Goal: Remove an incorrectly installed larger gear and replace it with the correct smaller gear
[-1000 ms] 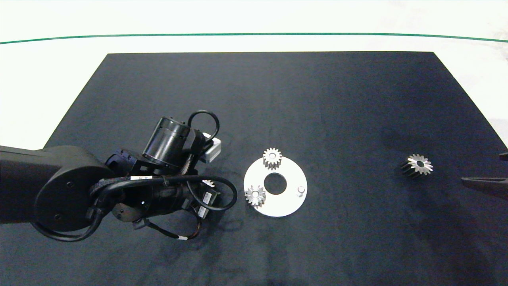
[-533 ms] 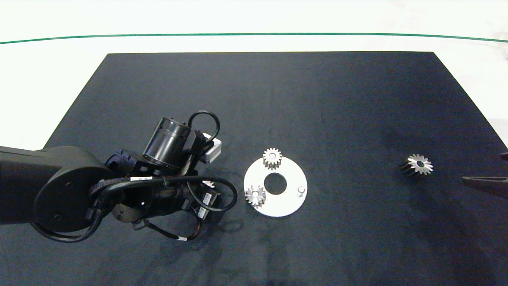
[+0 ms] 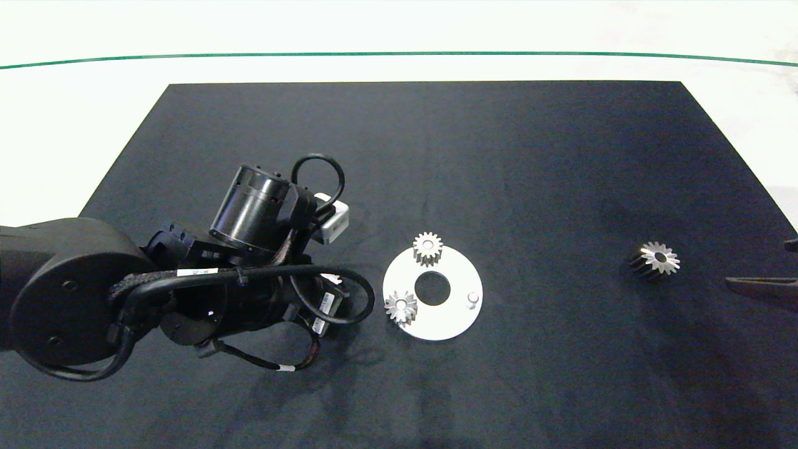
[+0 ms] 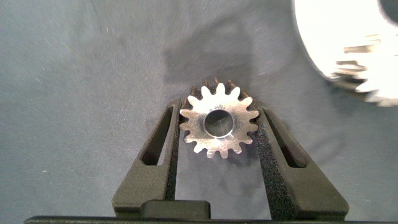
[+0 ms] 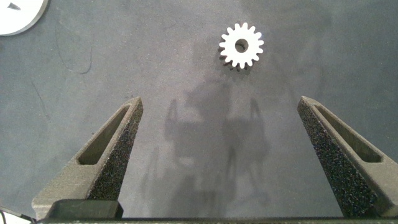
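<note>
The left end effector point(image 4: 219, 124) is narrowed around the smaller gear point(image 4: 219, 123), its two fingers point(image 4: 163, 144) pressing the teeth on either side, just beside the white disc point(image 3: 458, 318). The right end effector point(image 5: 221, 118) is spread wide and empty over the counter point(image 3: 530, 156), with the larger gear point(image 5: 241, 45) lying flat just beyond its fingertips, apart from them.
</note>
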`<action>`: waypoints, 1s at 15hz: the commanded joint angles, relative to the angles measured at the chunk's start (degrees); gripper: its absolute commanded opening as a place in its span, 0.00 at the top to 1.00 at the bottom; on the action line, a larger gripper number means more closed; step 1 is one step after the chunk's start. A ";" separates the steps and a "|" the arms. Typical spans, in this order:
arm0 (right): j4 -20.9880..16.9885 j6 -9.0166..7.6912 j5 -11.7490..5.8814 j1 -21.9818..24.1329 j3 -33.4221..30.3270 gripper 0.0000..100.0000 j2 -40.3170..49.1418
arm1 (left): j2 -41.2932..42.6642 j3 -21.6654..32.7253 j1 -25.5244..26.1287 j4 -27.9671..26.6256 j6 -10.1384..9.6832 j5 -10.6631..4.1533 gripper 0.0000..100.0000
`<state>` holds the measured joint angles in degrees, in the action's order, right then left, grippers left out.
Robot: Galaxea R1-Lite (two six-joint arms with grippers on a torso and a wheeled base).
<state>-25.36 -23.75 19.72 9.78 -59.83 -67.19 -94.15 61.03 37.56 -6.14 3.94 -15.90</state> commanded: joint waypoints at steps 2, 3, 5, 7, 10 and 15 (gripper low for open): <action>-0.13 0.02 0.84 0.07 -0.29 0.00 1.72 | 2.83 0.59 5.86 -0.10 0.02 -0.19 0.84; -0.13 0.02 0.93 0.59 -0.29 0.00 2.16 | 3.01 1.11 7.70 -0.10 0.11 -1.33 0.84; -0.13 0.02 1.90 1.91 -0.29 0.00 3.21 | 2.57 1.90 10.69 -0.01 0.37 -3.35 0.84; -0.13 0.10 2.69 4.20 -0.29 0.00 5.50 | 1.77 2.69 12.54 -0.01 0.37 -3.44 0.84; -0.04 2.57 2.86 7.19 -0.37 0.00 9.10 | -1.83 4.45 14.38 -0.01 1.25 -3.62 0.84; -0.22 4.50 2.60 8.24 -0.11 0.00 10.33 | -8.95 11.13 19.39 -0.01 2.21 -5.64 0.84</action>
<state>-25.44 -19.13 22.21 17.75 -59.98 -57.36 -99.91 70.43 55.81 -6.11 6.00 -21.21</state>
